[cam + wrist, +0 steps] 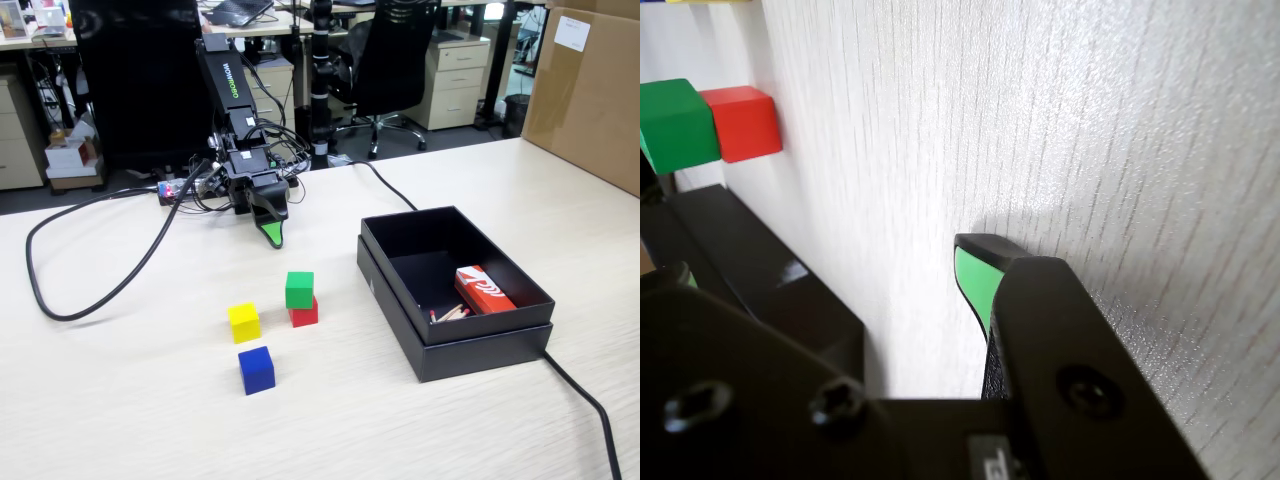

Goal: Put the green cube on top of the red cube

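Observation:
The green cube (299,289) rests on top of the red cube (305,314), set slightly off to the left, near the middle of the table in the fixed view. In the wrist view the same green cube (678,125) and red cube (740,122) show touching at the top left, far from the jaws. My gripper (272,235) hangs low over the table behind the stack, well apart from it. The wrist view shows my gripper (827,263) open and empty: one green-padded finger (975,278) is at the right, and only a sliver of the other shows at the far left.
A yellow cube (244,322) and a blue cube (256,369) sit left and in front of the stack. An open black box (385,275) holding a red-and-white packet (484,290) stands to the right. A black cable (100,295) loops across the left of the table.

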